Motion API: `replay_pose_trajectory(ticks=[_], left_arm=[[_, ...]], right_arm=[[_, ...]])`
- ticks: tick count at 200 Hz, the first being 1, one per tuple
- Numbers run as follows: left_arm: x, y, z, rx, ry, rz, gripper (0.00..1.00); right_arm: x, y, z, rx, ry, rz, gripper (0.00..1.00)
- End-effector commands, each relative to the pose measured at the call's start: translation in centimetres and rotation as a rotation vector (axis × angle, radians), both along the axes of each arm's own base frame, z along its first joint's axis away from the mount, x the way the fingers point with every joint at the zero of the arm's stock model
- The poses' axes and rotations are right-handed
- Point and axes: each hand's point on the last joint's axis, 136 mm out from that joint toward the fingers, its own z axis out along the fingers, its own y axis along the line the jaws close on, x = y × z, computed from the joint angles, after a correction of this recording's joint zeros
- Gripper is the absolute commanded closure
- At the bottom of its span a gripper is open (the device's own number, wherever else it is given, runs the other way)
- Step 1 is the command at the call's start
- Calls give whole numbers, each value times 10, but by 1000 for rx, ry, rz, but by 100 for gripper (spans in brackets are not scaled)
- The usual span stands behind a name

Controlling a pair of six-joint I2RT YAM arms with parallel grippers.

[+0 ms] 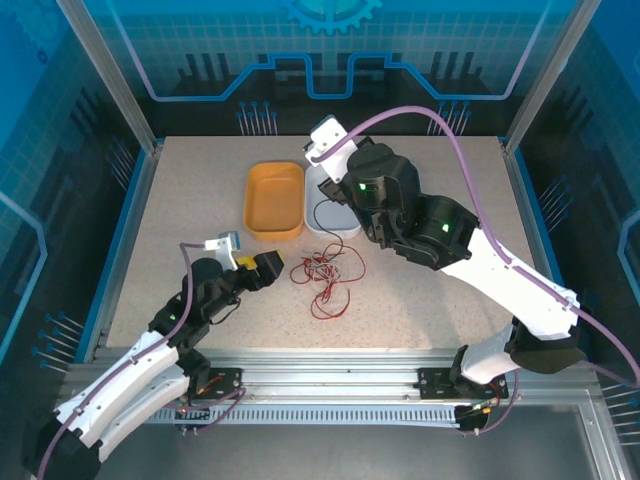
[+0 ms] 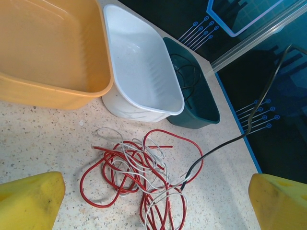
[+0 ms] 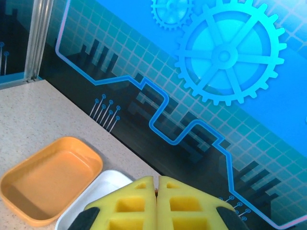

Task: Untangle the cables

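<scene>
thin looping cables (image 2: pixel 144 182), speckled tabletop (image 2: pixel 43 143)

Three trays on a speckled table, blue wall behind.

The white tray (image 2: pixel 128 102) stands on the pale speckled table (image 1: pixel 430 300), towards its far edge. Just left of the white tray lies the orange tray (image 2: pixel 53 91), long sides parallel and apparently touching, though the angle leaves that unsure. Just right of the white tray sits a dark green tray (image 2: pixel 201 113), close against its wall. Beyond the white tray rises a blue wall (image 1: pixel 330 40) printed with a grid, circuit lines and a large gear (image 3: pixel 225 56). Silver posts (image 1: pixel 110 70) stand at the table's far corners, well to either side of the white tray.
</scene>
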Motion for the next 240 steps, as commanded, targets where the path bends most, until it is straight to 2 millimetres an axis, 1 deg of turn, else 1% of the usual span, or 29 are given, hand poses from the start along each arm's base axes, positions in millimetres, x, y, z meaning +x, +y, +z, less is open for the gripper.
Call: replay_pose_trajectory(ticks=[1,17,30,57,76,96,140,175,210,226,240], left_arm=[[2,-1,2,-32,4,3,1],[2,-1,2,-36,5,3,1],[1,-2,3,-33,3,-2,1],[1,-2,3,-24,8,-2,1],[1,-1,3,-27,10,1,1],[1,-1,2,-31,12,5,1],[1,-1,3,-33,12,4,1],[1,0,2,-33,13,11,1],[2,1,3,-32,11,16,1],[2,1,2,-31,11,18,1],[3,1,2,-30,11,20,1]], right_arm=[[8,-9,-4,25,-4,-54,100],[17,-18,-23,36,63,-71,100],[23,-28,-33,54,108,-92,100],[31,-42,-39,83,142,-104,100],[32,-51,-33,97,136,-111,100],[33,-59,-21,99,110,-124,100],[29,-77,15,80,7,-162,100],[24,-91,37,92,-54,-190,100],[25,-106,52,82,-106,-244,100],[31,-112,55,88,-113,-267,100],[39,-120,55,89,-108,-294,100]])
